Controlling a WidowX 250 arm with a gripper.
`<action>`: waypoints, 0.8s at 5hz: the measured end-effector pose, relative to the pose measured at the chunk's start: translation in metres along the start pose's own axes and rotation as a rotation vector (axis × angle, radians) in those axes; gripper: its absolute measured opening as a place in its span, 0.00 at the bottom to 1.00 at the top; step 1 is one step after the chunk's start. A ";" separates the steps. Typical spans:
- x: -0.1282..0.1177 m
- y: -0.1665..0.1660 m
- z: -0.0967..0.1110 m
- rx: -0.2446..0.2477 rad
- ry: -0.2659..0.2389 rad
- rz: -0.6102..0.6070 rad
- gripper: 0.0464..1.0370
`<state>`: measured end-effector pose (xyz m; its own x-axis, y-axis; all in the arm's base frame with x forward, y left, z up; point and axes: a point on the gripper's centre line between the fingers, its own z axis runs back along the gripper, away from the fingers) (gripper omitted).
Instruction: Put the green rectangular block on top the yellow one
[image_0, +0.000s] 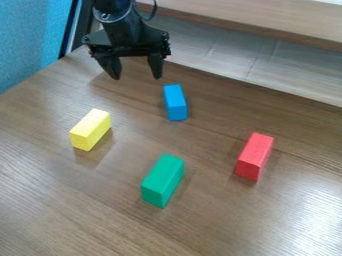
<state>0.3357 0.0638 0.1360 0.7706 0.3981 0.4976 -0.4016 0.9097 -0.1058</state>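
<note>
Near the far edge of the counter (60, 200), the hand (137, 77) hangs open. The green block (162, 179) rests on the counter, well apart from the yellow block (90, 129) and the red block (254, 156) (space flanks both its long edges).

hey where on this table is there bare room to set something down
The table is bare between the yellow block, green block and red block, and nearer the camera than the green block. Tightest: around the blue block, with the open pincer close behind.
</note>
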 end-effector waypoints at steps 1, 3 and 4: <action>-0.006 0.000 -0.008 0.003 0.031 0.003 0.96; -0.029 0.001 -0.023 -0.088 0.101 -0.024 0.96; -0.051 0.001 -0.023 -0.140 0.133 -0.040 0.96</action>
<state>0.3082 0.0470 0.0906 0.8470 0.3650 0.3865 -0.3038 0.9290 -0.2115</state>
